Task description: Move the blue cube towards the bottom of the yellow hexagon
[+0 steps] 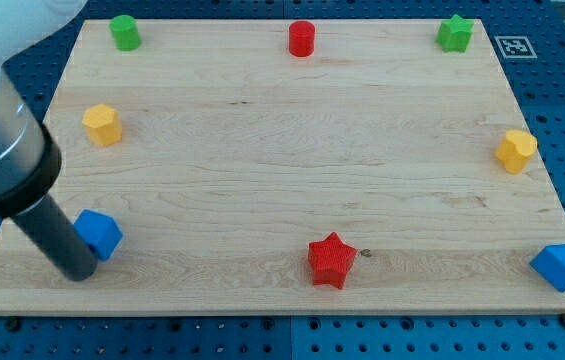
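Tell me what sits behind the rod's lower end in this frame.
The blue cube sits right behind my tip, on its right. The rod covers the cube's left edge, so actual contact cannot be confirmed. Below is bare wooden board.

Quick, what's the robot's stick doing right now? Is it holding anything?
No gripper here, so nothing is held or grabbed.
My tip sits at the view's bottom left, right against the left side of the blue cube.

White rounded arm housing (7, 25) is seen at the view's top left, partly cropped. Below it a thick cylindrical collar (2, 150) is fitted, grey metallic shading to black. From it a straight dark matte rod (52, 235) is extended, ending in my tip (77, 272), blunt and round. No cables or markings can be made out.
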